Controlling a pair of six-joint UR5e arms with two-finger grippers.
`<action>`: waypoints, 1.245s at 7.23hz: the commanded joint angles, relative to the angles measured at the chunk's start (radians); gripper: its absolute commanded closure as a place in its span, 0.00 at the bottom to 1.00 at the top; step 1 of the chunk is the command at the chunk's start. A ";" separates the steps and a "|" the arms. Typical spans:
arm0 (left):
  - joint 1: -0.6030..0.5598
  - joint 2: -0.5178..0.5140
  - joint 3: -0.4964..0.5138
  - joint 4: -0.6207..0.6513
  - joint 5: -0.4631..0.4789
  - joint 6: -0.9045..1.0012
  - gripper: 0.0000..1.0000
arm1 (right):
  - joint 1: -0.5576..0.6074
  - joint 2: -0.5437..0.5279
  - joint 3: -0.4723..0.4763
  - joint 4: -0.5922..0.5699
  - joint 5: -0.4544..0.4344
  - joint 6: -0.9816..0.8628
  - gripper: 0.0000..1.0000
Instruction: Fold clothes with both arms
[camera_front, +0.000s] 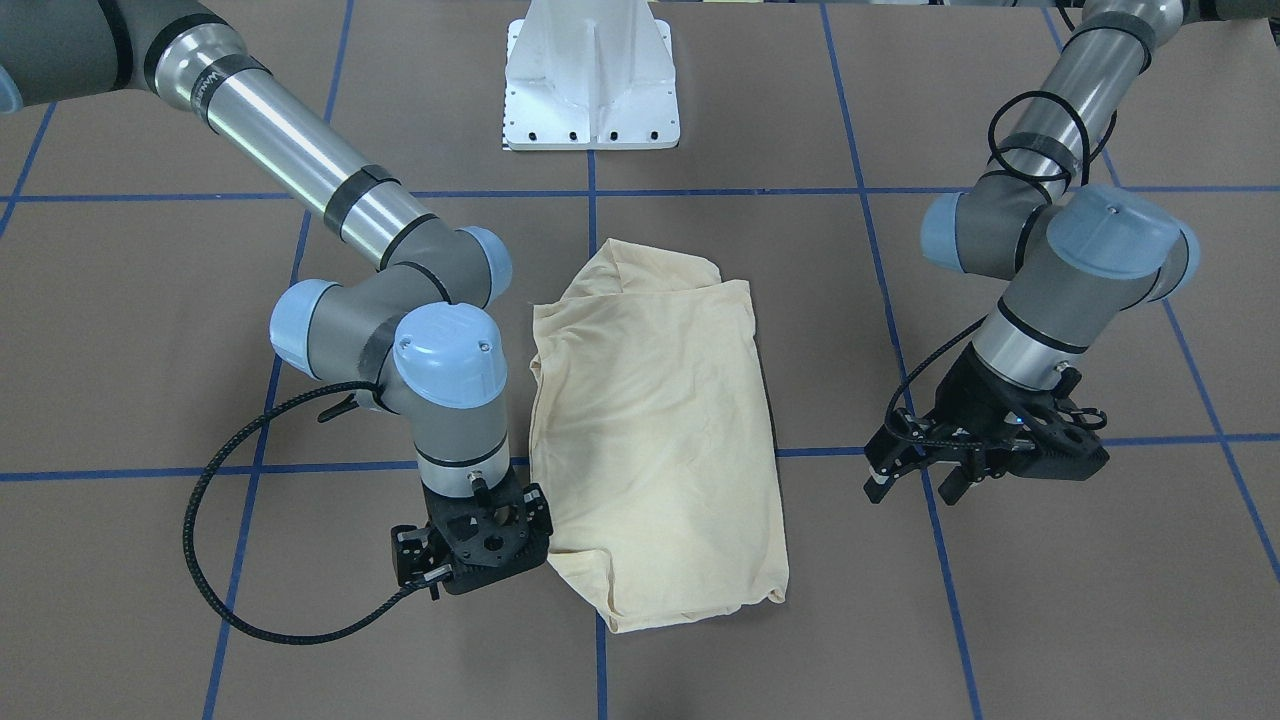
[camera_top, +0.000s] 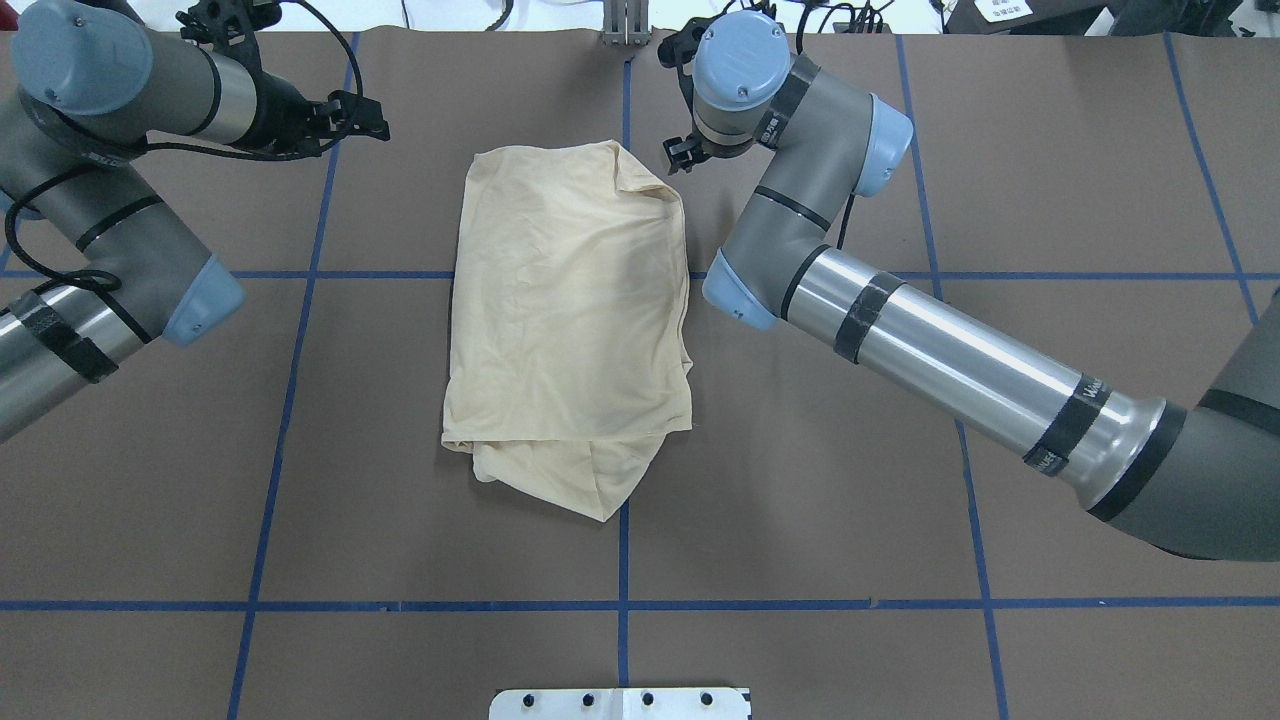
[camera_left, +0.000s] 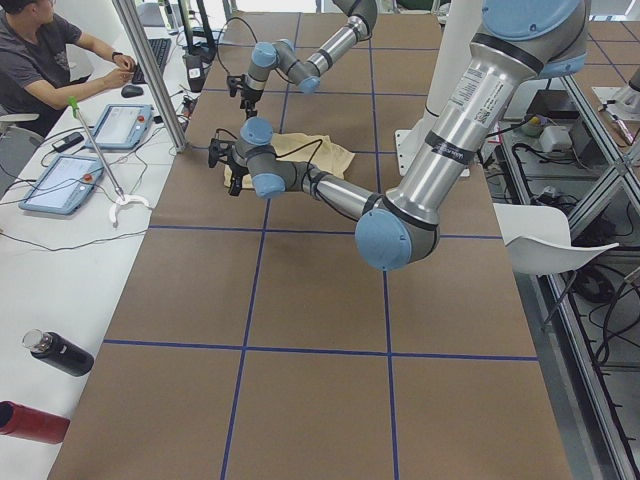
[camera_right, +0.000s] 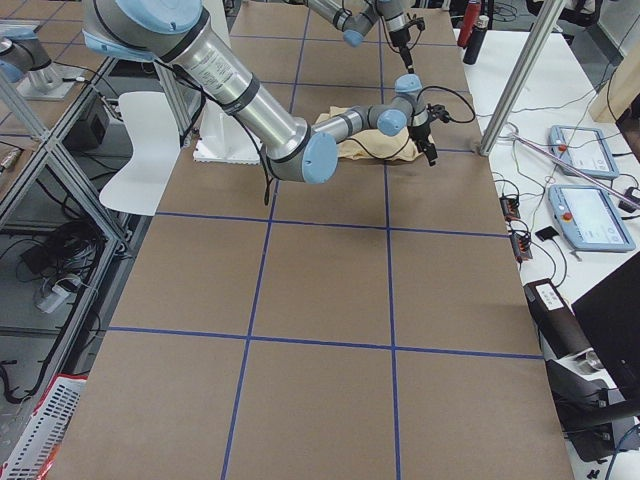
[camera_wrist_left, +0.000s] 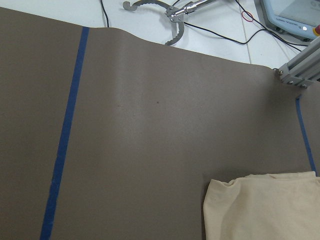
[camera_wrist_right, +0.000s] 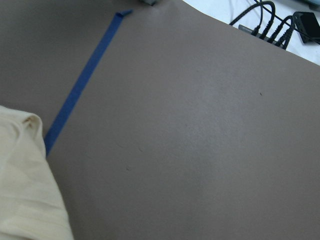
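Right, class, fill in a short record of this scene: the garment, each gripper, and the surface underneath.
Garment: shirt, cream, folded into a rough rectangle, no print showing.
Left side: left gripper apart from the shirt, jaws open, empty.
Right side: right gripper close beside the shirt's edge, empty; jaws hidden, open or closed unclear.
Surface: table, brown with blue tape lines.
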 joint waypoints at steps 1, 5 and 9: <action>0.001 0.001 0.002 0.000 0.000 0.000 0.00 | -0.031 0.136 -0.178 0.064 -0.079 0.005 0.00; 0.001 0.007 0.010 0.000 0.000 0.005 0.00 | -0.091 0.237 -0.348 0.128 -0.174 0.008 0.00; 0.001 0.007 0.010 -0.002 0.000 0.007 0.00 | -0.120 0.234 -0.382 0.128 -0.211 0.007 0.00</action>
